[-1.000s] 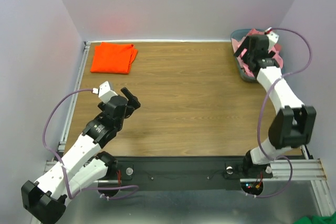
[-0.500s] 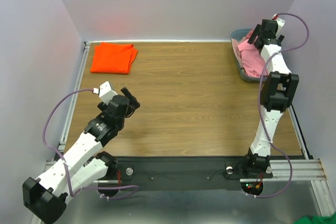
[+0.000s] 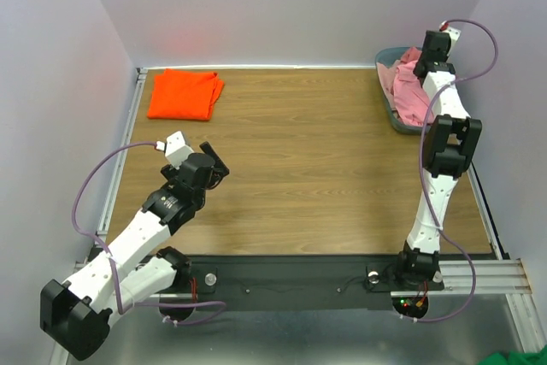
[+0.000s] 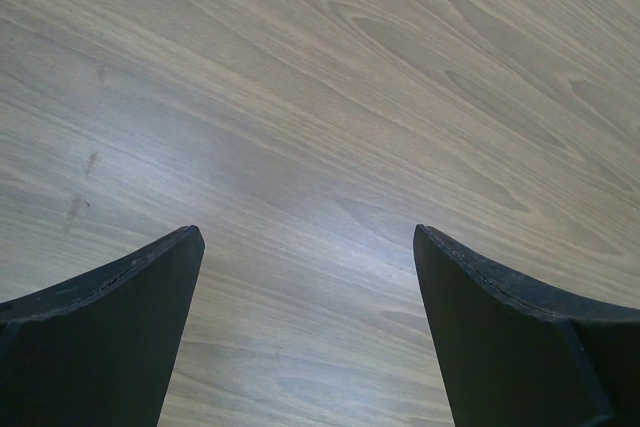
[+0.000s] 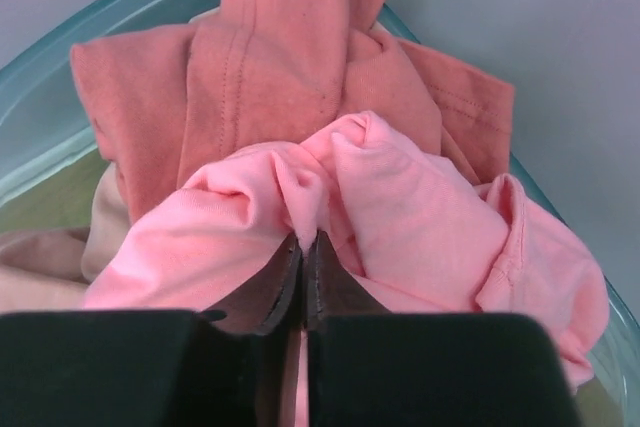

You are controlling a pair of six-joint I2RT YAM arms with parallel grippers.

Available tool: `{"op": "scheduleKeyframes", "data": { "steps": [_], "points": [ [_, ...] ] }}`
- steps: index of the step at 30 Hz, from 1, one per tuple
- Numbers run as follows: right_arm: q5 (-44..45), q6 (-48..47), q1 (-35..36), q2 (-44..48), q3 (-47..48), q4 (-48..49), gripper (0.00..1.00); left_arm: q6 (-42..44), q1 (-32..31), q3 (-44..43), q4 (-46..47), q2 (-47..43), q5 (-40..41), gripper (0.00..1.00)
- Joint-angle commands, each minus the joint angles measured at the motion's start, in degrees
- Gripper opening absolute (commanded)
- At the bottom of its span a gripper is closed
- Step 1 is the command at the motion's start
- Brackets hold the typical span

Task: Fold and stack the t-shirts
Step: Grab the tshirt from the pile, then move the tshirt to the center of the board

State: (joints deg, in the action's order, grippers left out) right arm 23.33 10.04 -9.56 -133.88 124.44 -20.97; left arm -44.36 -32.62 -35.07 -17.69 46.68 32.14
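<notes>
A folded orange-red t-shirt (image 3: pixel 185 94) lies at the table's far left corner. Crumpled pink t-shirts (image 3: pixel 408 91) fill the grey-blue tub (image 3: pixel 386 100) at the far right. My right gripper (image 5: pixel 303 239) reaches down into the tub and is shut on a pinched fold of the light pink t-shirt (image 5: pixel 400 207); a dusty rose shirt (image 5: pixel 290 57) lies behind it. In the top view the right gripper (image 3: pixel 421 64) sits over the tub's far end. My left gripper (image 4: pixel 305 237) hangs open over bare wood at the near left, also visible from above as the left gripper (image 3: pixel 210 160).
The tub's teal rim (image 5: pixel 60 107) curves around the shirts, close to the right wall. A metal rail (image 3: pixel 130 134) runs along the table's left edge. Bare wooden table (image 3: pixel 308 160) spreads between the two arms.
The right arm swung from the tub's near side to its far end and lowered into it, then its jaws shut on the light pink shirt. The left arm shifted only slightly.
</notes>
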Motion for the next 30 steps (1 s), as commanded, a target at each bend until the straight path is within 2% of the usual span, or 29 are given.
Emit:
{"op": "scheduleKeyframes", "data": {
  "steps": [1, 9, 14, 17, 20, 22, 23, 28, 30],
  "points": [
    [-1.01, -0.81, -0.9, 4.06, -1.04, 1.29, 0.0, 0.5, 0.1, -2.28, 1.08, -0.18, 2.58, 0.98],
    [-1.79, -0.12, -0.9, 12.06, -2.1, 1.37, 0.0, -0.29, 0.1, -2.55, 0.38, -0.88, 2.31, 0.98],
    [-7.5, 1.82, -0.9, 21.28, -3.68, 1.37, 0.0, -0.29, 0.1, -2.99, 0.73, -2.64, 1.0, 0.98],
    [-17.31, 2.26, -0.9, 29.45, -5.6, 1.37, 0.0, -0.38, 0.1, -3.25, 0.38, -3.69, 0.03, 0.98],
    [-23.06, 4.01, -0.72, 37.01, -6.58, 1.37, 0.0, -0.99, 0.1, -3.34, -0.06, -4.49, -1.2, 0.98],
    [-32.26, 6.91, -0.46, 41.13, -6.58, 1.37, 0.0, -1.78, 0.1, -3.08, 0.11, -5.28, -2.16, 0.99],
    [-39.17, 8.05, 0.41, 42.29, -5.97, 1.37, 0.0, -2.04, 0.1, -3.08, 0.03, -5.71, -2.6, 0.98],
    [-46.25, 7.88, 9.47, 45.99, -2.72, 0.85, 0.0, -3.54, 0.1, -3.25, -0.85, -7.04, -4.98, 0.98],
    [-55.61, 12.07, 12.8, 45.3, -0.97, 0.85, 0.0, -4.24, 0.1, -3.42, -1.64, -7.74, -5.16, 0.98]
  ]
}}
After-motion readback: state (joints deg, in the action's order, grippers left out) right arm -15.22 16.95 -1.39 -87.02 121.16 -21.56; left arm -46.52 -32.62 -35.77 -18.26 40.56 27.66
